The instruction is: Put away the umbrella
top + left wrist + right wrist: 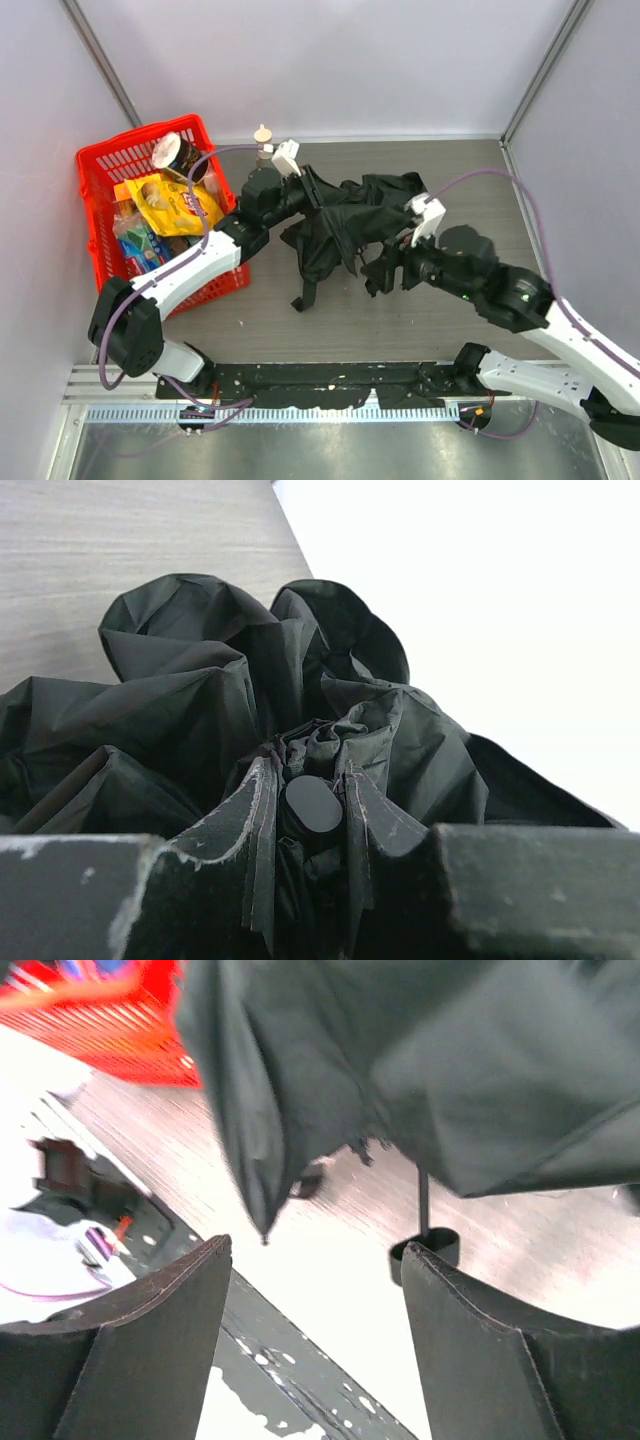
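Note:
The umbrella point(350, 225), a crumpled heap of dark fabric, is held up over mid-table by my left gripper, with a strap point(300, 298) trailing toward the front. My left gripper point(290, 195) is at its left end. In the left wrist view the gripper point(308, 780) is shut on a small black oval end piece point(313, 805) of the umbrella, with fabric point(200, 680) bunched around it. My right gripper point(385, 265) is open at the umbrella's front right edge. In the right wrist view the gripper point(316, 1250) holds nothing. The fabric point(420, 1060) hangs above it, and a thin shaft ends in a small black piece point(425, 1245) by the right finger point(480, 1330).
A red basket point(100, 180) full of snack packets stands at the left, right beside my left arm; it also shows in the right wrist view point(110, 1020). A small bottle point(263, 135) stands behind the left gripper. A black rail point(330, 380) runs along the front edge.

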Controlling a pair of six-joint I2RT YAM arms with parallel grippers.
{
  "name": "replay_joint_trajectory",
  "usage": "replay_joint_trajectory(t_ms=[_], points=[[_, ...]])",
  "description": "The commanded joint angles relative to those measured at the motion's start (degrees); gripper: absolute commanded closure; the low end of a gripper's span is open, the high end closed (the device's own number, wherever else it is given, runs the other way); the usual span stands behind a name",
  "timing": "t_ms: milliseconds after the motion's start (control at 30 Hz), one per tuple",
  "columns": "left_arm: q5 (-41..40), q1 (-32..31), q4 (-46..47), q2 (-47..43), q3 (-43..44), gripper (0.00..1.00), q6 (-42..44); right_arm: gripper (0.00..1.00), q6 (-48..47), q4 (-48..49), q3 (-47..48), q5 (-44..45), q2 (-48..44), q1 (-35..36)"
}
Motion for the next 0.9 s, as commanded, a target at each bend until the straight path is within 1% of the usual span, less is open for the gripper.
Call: replay_joint_trajectory(t_ms=[0,33,67,100,133,167,200,233,267,300,333,367,400,467,567,667,767,867], points=[[-2.1,1.0,5.4,-3.0,2.3,1.00,-0.5,0.30,-2.4,-2.3,11.9,-1.0,2.2,0.1],[-4.4,0.9,4.2,-3.3,2.4,1.00,-2.3,0.32,-2.5,-2.3,15.2,-2.4,5.3,0.1],[-6.8,1.0,4.1,-3.7,1.7,1.00,-4.7,0.37,-2.5,-1.8,16.3,-3.5,6.7,0.1],[-9.5,1.0,4.7,-4.3,1.1,1.00,-7.4,0.39,-2.2,0.2,16.7,-8.2,8.8,0.1],[-11.8,1.0,5.5,-4.9,0.1,1.00,-10.1,0.39,-1.5,1.9,16.4,-9.2,9.4,0.1],[-15.7,0.9,6.8,-5.8,-1.2,1.00,-14.4,0.39,-1.4,6.5,13.7,-10.2,9.5,0.5],[-17.3,0.9,9.8,-6.5,-2.2,1.00,-16.9,0.38,-1.4,11.9,8.9,-10.3,8.9,1.3],[-18.4,0.9,11.9,-6.9,-3.2,1.00,-18.9,0.34,-2.2,15.9,6.2,-10.1,7.4,2.2],[-19.2,0.9,13.3,-7.5,-3.6,1.00,-21.3,0.32,-2.5,22.5,-0.4,-8.8,5.0,3.0],[-19.5,1.0,15.7,-7.5,-4.0,1.00,-22.9,0.28,-2.7,26.6,-4.1,-8.1,3.6,3.4],[-19.8,0.9,17.9,-7.5,-4.2,1.00,-24.7,0.26,-3.0,32.7,-9.1,-6.3,1.7,3.7],[-20.3,1.0,19.6,-7.4,-4.4,1.00,-26.7,0.24,-3.3,35.4,-12.2,-5.4,0.5,3.9],[-20.5,0.9,21.4,-7.1,-4.4,1.00,-28.3,0.23,-3.8,40.6,-16.4,-4.5,-0.9,4.0],[-21.1,0.9,24.3,-6.7,-4.1,1.00,-31.1,0.21,-5.5,46.5,-21.1,-1.0,-2.8,4.1],[-21.5,0.9,27.4,-5.6,-3.1,1.00,-34.1,0.21,-8.9,52.7,-24.7,0.6,-3.0,4.1],[-22.2,0.7,28.0,-5.0,-2.2,1.00,-36.9,0.21,-11.5,57.4,-26.0,-0.5,-2.5,4.1],[-23.3,0.2,28.9,-4.6,-2.1,1.00,-40.3,0.21,-15.6,61.6,-27.5,0.9,-1.7,4.0],[-25.5,-0.8,29.9,-4.5,-1.8,1.00,-42.1,0.22,-16.8,67.5,-28.4,-1.7,0.7,4.1]])
